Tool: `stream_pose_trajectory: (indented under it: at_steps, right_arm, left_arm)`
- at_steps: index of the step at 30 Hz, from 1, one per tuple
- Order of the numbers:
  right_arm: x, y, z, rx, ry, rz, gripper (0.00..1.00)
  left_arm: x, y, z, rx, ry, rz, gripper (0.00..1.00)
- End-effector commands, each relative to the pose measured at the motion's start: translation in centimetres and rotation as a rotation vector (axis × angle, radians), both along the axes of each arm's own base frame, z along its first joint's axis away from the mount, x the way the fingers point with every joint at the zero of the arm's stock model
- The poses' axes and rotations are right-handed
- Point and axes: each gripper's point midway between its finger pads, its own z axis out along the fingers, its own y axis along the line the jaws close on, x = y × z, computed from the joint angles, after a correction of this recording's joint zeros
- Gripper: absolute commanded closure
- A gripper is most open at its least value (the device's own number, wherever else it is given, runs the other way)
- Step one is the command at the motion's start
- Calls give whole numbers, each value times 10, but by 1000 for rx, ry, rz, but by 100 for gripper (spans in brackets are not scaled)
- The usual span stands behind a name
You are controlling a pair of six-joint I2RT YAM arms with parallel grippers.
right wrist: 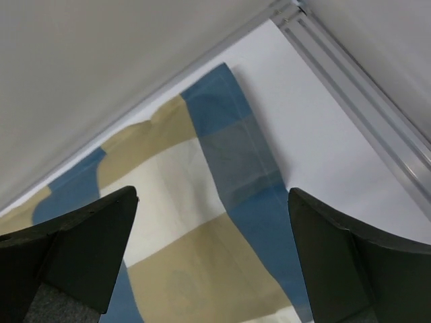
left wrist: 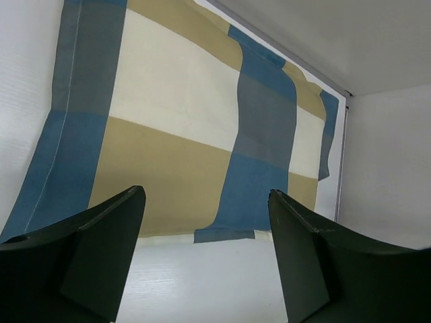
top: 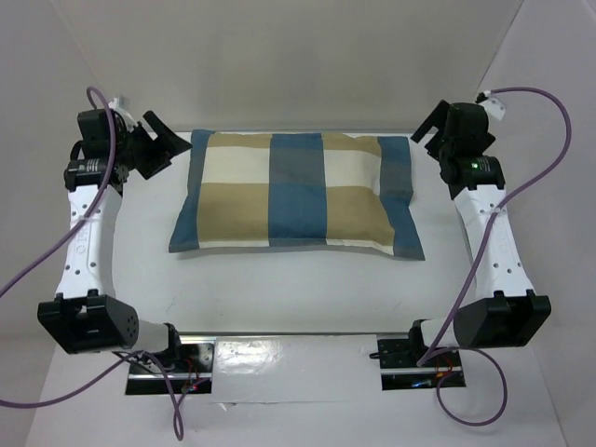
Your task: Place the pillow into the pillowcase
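The left gripper (top: 164,140) hangs well above the table (top: 279,289), just beside the far left corner of the pillowcase (top: 298,191), and its two dark fingers (left wrist: 101,249) stand wide apart with nothing between them. In its wrist camera only the checked cloth and the white table surface show in the gap. The right gripper (top: 429,130) is on the other side, near the far right corner of the pillowcase and apart from it. Its fingers (right wrist: 81,249) are also spread wide and hold nothing. Between them the wrist camera shows the blue edge strip of the cloth lying flat on the table. The pillowcase lies in the middle of the table, between the two arms, with its long side going from left to right. It looks plump and rounded over most of its length, with blocks of blue, tan and cream, and at the right end a flatter blue part (top: 402,200) spreads out on the table. The pillow itself I cannot see in any view. A purple cable (top: 540,102) loops from each arm.
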Motion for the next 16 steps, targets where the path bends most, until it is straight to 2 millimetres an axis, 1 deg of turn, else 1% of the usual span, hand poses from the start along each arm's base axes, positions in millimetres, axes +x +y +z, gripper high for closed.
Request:
stream_pose_trajectory:
  at_steps: [1, 2, 3, 4, 5, 6, 7, 8, 9, 10, 12, 13, 14, 15, 16]
  right_arm:
    - [-23, -18, -43, -53, 156, -81, 0]
    - [-28, -19, -44, -50, 154, -93, 0]
    - [-33, -22, -46, -56, 163, -104, 0]
    - [-38, -22, -43, -55, 151, -104, 0]
    - [-43, -24, -46, -61, 158, -115, 0]
    - [-45, -25, -42, -65, 148, -123, 0]
    - [-47, -29, -48, -65, 162, -132, 0]
    - [-50, -30, -43, -68, 147, -141, 0]
    - [-53, -32, -43, -73, 146, -150, 0]
    - [-55, -32, -45, -74, 157, -150, 0]
    - [-59, -34, -44, -79, 159, -159, 0]
    - [-60, -35, -49, -84, 172, -167, 0]
    - [-63, -35, -50, -84, 172, -167, 0]
    - [-66, -37, -47, -90, 163, -179, 0]
    - [-66, -37, -47, -90, 163, -179, 0]
  left_arm:
    - [-4, -9, -6, 20, -35, -45, 14]
    - [-5, -9, -10, 18, -26, -45, 14]
    - [-6, -10, -6, 20, -35, -45, 14]
    - [-7, -13, -11, 17, -23, -54, 14]
    - [-8, -13, -15, 16, -14, -54, 14]
    - [-10, -14, -12, 17, -23, -54, 14]
    - [-10, -15, -11, 13, -24, -62, 14]
    - [-11, -15, -15, 11, -15, -62, 14]
    - [-11, -15, -15, 11, -15, -62, 14]
    - [-13, -20, -12, 12, -24, -72, 14]
    - [-15, -20, -9, 14, -33, -73, 14]
    - [-15, -24, -9, 14, -33, -83, 14]
    - [-15, -24, -9, 14, -33, -83, 14]
    - [-18, -28, -5, 15, -43, -92, 14]
    - [-19, -26, -2, 22, -52, -83, 14]
